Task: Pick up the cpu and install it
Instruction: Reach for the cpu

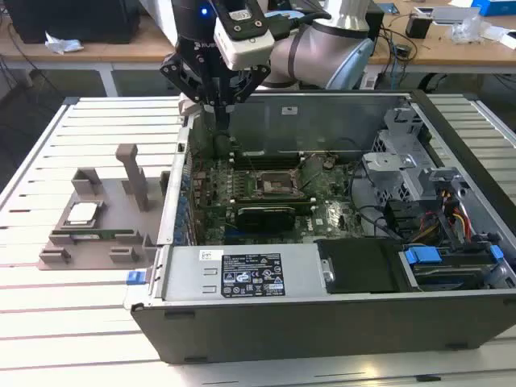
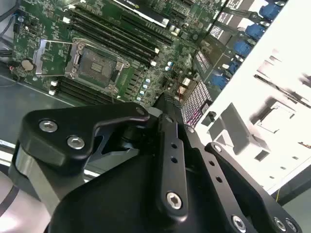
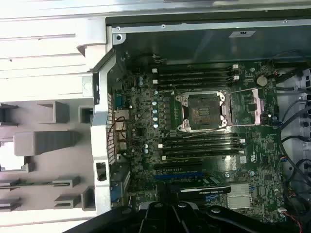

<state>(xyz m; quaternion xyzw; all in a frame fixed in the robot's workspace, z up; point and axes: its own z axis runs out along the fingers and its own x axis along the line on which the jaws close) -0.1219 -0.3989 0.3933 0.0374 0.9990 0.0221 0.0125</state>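
The cpu [image 1: 83, 213], a small silvery-white square, lies in a recess of the grey fixture [image 1: 97, 242] on the table, at the exterior view's left, outside the computer case. My gripper [image 1: 218, 117] hangs well away from it, above the motherboard [image 1: 266, 197] near the case's back left corner. Its black fingers [image 2: 165, 121] point down and are shut with nothing between them. The black cpu socket [image 3: 203, 111] sits in the middle of the board with its metal frame [image 3: 250, 104] swung open to one side, and it is bare inside.
The open grey case [image 1: 282, 314] has tall walls around the board. A drive cage and cables [image 1: 435, 201] fill the exterior view's right side. A tall grey post [image 1: 133, 173] stands on the fixture beside a green memory stick [image 1: 93, 235]. Memory slots [image 3: 197, 75] flank the socket.
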